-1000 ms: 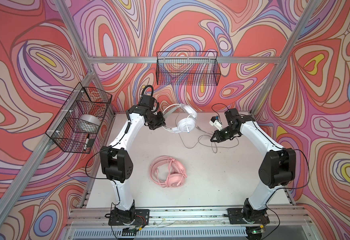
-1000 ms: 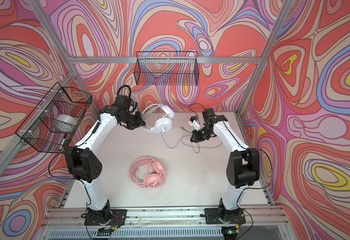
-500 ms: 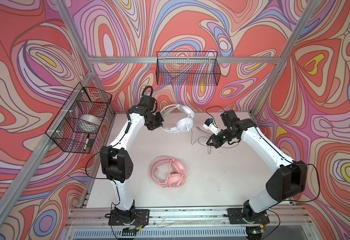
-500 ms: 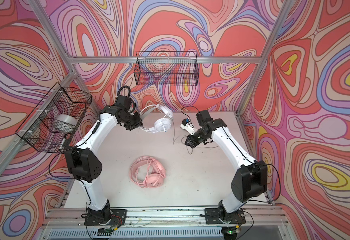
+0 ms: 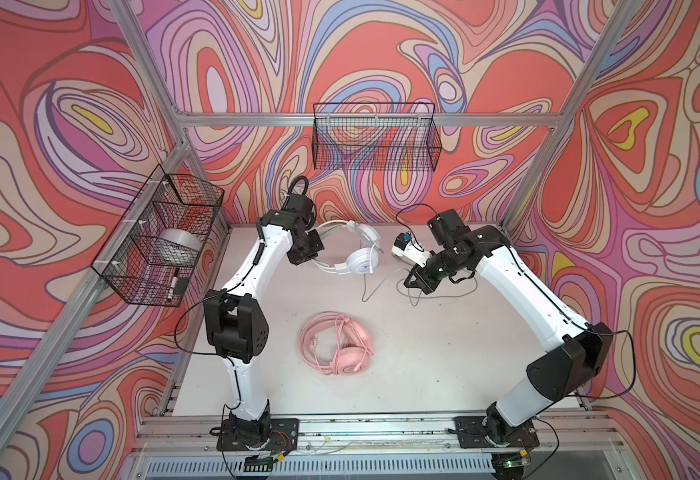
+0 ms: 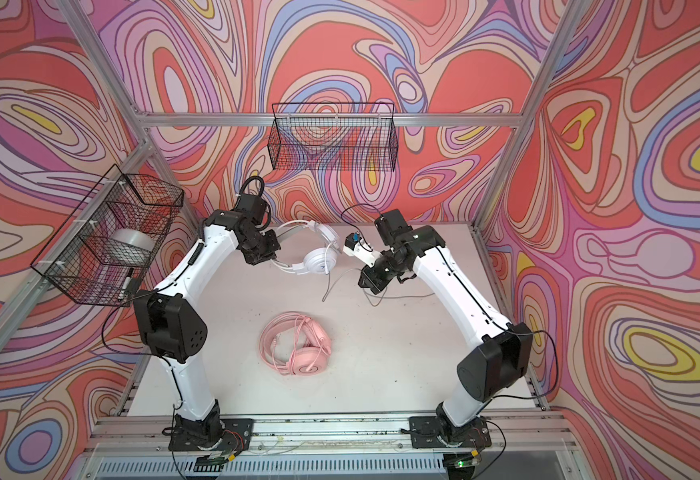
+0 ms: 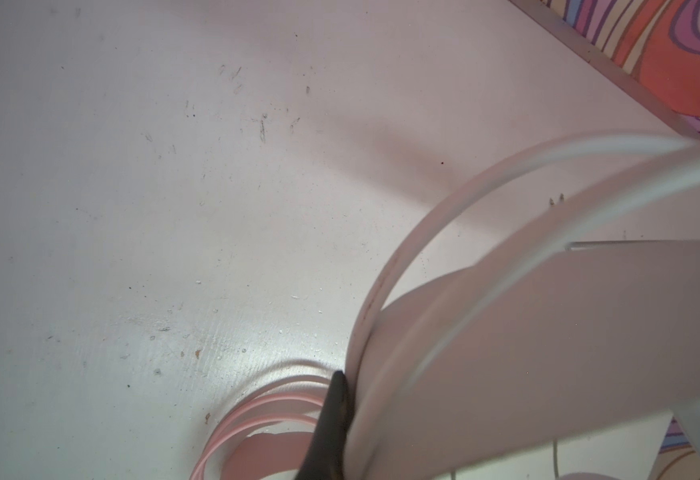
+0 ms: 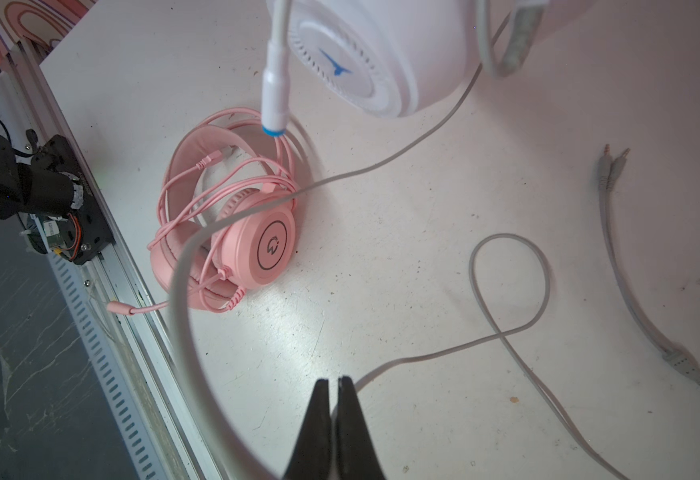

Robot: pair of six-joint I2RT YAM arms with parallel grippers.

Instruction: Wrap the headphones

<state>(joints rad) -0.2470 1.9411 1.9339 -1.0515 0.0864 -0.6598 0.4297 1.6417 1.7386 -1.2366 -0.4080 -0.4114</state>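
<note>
The white headphones (image 5: 362,261) (image 6: 319,262) hang above the back of the table, with my left gripper (image 5: 304,255) (image 6: 261,257) (image 7: 346,382) shut on their headband (image 7: 506,332). Their grey cable (image 5: 367,286) (image 8: 506,282) trails onto the table in loose loops. My right gripper (image 5: 412,282) (image 6: 367,282) (image 8: 335,380) is shut on this cable, just right of the white ear cup (image 8: 364,54) and boom mic (image 8: 275,95). The cable's jack plugs (image 8: 612,162) lie free on the table. The pink headphones (image 5: 340,343) (image 6: 298,345) (image 8: 256,232) lie mid-table, their pink cable coiled around them.
A wire basket (image 5: 161,237) on the left wall holds a tape roll (image 5: 175,247) and a marker. Another wire basket (image 5: 377,141) hangs on the back wall. An aluminium rail (image 5: 381,428) runs along the table's front edge.
My right gripper has moved left toward the white headphones, carrying the grey cable, while its elbow swung out to the right. The left arm has shifted and lowered slightly, and the pink headphones have stayed put.
</note>
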